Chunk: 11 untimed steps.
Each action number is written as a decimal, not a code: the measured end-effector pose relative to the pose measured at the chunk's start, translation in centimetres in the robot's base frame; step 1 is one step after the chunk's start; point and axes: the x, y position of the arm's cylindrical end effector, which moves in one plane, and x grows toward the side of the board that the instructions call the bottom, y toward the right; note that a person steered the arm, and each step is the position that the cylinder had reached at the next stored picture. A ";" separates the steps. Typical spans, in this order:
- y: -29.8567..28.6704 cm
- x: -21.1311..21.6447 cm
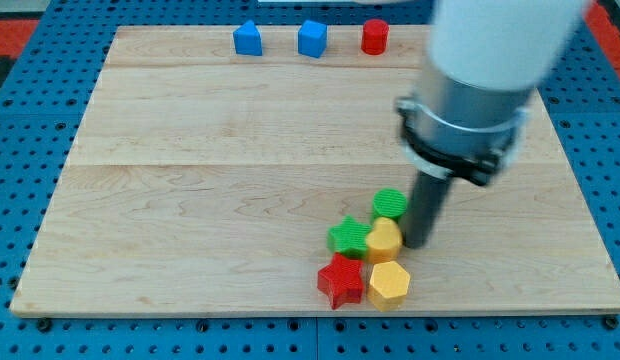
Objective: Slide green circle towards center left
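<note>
Bright, even light falls from above on the pale wooden table (190, 200), with no glare and only short, soft shadows under the blocks at the view's bottom. The arm (485, 60) at the view's top right is blurred and nearly washed out to white. The whole picture is slightly soft and coarse.

**Wooden surface and contents**

Surface (190, 200): pale wood board of joined planks, resting on a blue perforated base (20, 60).

Along the view's top edge, in a row, spaced apart: blue block with peaked top (248, 38); blue cube (312, 38); red cylinder (375, 36).

Clustered right of centre toward the view's bottom: green circle (389, 203); green star (347, 236) touching a yellow block (384, 241); red star (340, 281) beside a yellow hexagon (390, 283).

My tip (417, 244) meets the surface just right of the yellow block.
</note>
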 end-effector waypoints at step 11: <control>-24.5 -4.4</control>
